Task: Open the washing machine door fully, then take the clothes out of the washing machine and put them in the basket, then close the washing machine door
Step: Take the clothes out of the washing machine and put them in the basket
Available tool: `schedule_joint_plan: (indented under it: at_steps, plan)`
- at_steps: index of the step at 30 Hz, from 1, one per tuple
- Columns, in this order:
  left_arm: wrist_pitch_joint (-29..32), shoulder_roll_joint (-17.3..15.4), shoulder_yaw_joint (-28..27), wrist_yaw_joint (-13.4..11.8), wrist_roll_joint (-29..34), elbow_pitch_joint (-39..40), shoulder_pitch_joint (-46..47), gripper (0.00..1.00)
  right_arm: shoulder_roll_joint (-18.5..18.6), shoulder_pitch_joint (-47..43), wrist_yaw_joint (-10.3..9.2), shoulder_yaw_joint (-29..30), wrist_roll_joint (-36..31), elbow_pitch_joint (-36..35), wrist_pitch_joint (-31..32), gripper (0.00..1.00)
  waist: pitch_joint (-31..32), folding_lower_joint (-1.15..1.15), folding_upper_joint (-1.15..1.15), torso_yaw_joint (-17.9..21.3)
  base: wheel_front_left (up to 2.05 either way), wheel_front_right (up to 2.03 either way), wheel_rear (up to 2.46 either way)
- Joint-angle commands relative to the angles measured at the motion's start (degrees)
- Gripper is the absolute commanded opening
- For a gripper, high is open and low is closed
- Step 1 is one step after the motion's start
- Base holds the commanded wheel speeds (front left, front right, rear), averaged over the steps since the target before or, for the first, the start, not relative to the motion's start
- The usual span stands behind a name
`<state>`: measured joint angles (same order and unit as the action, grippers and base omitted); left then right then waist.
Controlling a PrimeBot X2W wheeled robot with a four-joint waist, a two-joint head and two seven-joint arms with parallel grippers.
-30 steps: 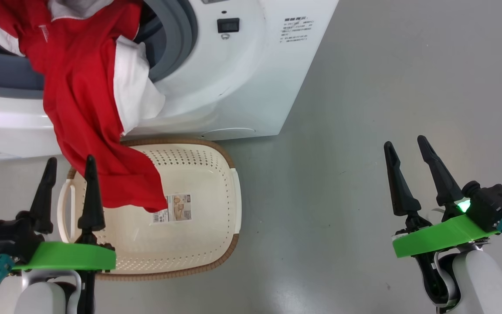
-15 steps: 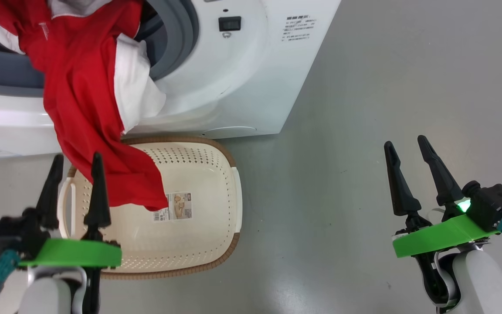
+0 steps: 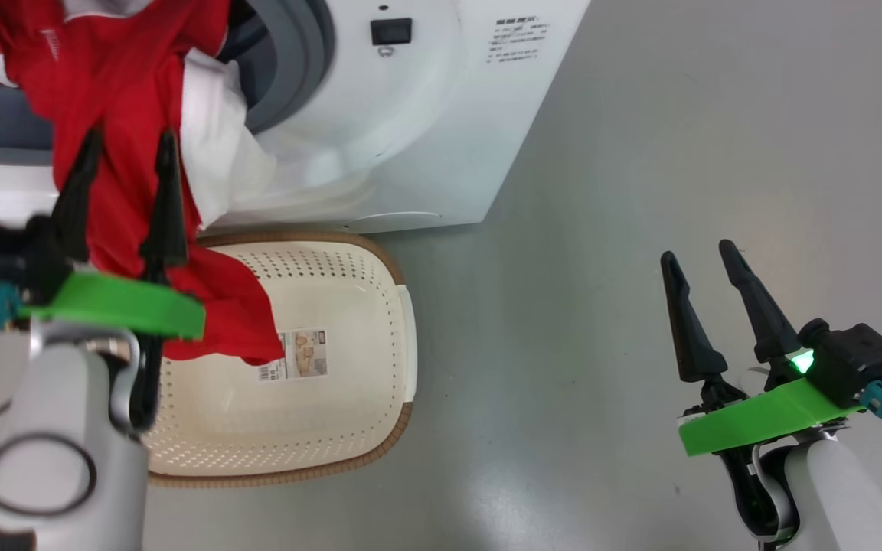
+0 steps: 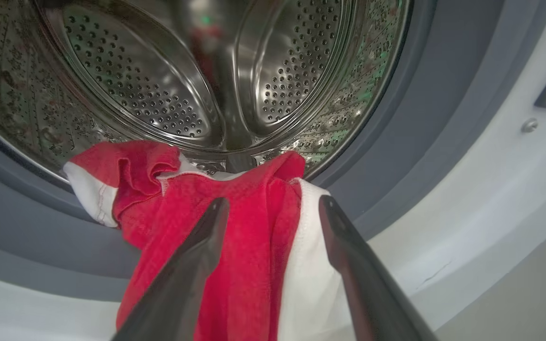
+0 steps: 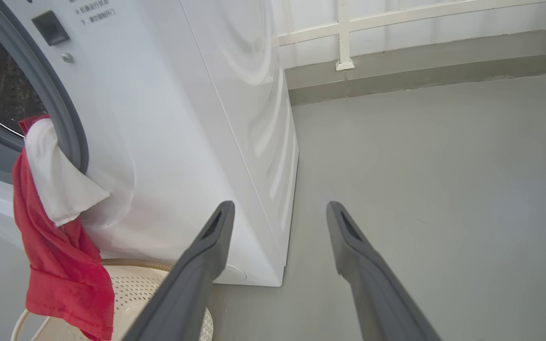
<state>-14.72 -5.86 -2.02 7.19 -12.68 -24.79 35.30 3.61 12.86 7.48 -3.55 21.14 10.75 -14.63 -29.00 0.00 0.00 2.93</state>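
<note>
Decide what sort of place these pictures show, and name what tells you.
Probably a laundry room or utility area: a front-loading washing machine stands on a grey floor, with a perforated basket before it and red clothes hanging from its opening.

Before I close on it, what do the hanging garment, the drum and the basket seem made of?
Red garment: soft knit-looking fabric, matte; it drapes and folds.
Washing machine drum: polished steel by its look, perforated, mirror reflections.
Basket: probably moulded plastic, cream, slight sheen, regular holes; brown rim looks woven, possibly imitation.
</note>
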Motion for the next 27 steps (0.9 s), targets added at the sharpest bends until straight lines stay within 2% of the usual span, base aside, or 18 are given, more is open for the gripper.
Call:
schedule_joint_plan:
  at_steps: [1, 16, 27]
  plan:
    - [-0.28, -2.55, -0.41, 0.30, -0.50, -1.10, 2.92, 1.00, 0.07, -0.18, 0.01, -1.70, 0.30, -1.27, -0.37, 1.00, -0.67, 0.00, 0.00, 0.62, 0.00, 0.00, 0.00]
    - [-0.28, -3.66, 4.38, 0.30, -1.72, -15.27, 16.28, 1.00, -0.27, 1.28, 0.01, -2.11, 0.46, -1.59, -0.37, 1.00, -3.72, 0.00, 0.00, 2.51, 0.00, 0.00, 0.00]
    - [-0.28, -6.77, 2.39, -1.16, 2.43, -26.62, 23.67, 1.00, -0.54, 2.46, 0.01, -2.34, 0.63, -1.84, -0.37, 1.00, -5.24, 0.00, 0.00, 3.73, 0.00, 0.00, 0.00]
